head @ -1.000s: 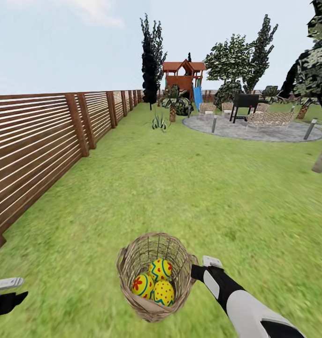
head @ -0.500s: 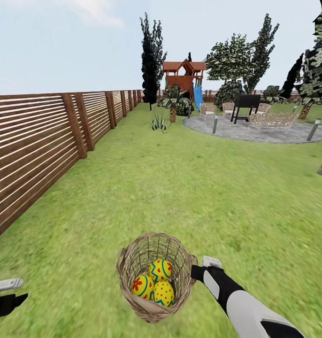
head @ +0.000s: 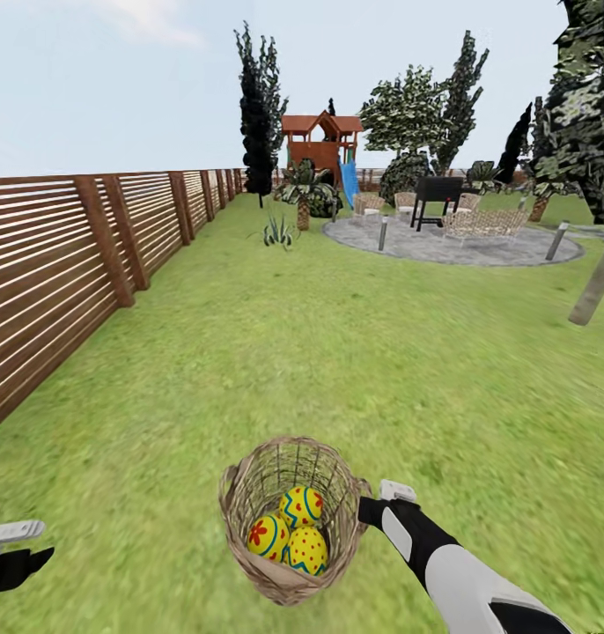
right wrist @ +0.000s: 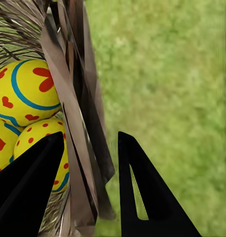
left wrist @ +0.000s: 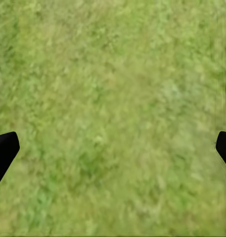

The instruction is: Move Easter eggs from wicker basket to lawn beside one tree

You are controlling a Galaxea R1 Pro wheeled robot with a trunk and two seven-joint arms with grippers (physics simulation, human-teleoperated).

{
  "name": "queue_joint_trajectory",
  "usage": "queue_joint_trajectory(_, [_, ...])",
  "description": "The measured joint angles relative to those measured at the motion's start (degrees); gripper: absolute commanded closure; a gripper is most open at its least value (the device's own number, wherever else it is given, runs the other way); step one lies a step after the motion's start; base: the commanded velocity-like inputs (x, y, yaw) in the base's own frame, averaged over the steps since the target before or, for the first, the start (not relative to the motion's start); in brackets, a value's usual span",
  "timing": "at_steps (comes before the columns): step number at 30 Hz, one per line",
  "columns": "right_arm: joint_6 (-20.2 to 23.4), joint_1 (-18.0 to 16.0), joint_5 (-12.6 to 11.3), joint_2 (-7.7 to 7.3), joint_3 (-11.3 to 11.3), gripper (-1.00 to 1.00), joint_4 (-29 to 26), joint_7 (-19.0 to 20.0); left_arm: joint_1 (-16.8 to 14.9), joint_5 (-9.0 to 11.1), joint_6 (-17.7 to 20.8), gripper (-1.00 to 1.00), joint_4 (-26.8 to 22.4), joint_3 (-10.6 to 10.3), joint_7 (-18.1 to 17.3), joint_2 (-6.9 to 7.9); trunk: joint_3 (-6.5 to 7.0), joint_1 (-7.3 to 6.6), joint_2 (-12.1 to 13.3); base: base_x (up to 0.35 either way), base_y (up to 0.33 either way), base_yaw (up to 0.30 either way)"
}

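Basket [head: 289, 519] carried over lawn [head: 355, 352], three eggs [head: 290, 530] inside. Right gripper [right wrist: 88, 192] clamped across basket wall — one finger inside, one outside. Left gripper [left wrist: 113, 148] apart, empty. Risk: one-sided hold — tilt or slip could spill eggs short of tree [head: 592, 150].

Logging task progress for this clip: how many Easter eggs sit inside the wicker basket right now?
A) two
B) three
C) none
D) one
B: the head view shows three Easter eggs clustered in the bottom of the wicker basket, whose rim the right gripper straddles.
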Motion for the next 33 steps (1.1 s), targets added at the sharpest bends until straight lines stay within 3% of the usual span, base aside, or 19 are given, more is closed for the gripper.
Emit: queue_joint_trajectory(33, [0.0,0.0,0.0,0.0,-0.1,1.0,0.1,0.0,0.0,-0.2,-0.4,-1.0,-0.2,-0.1,0.2,-0.08,0.0,0.0,0.0,0.341,0.0,-0.262])
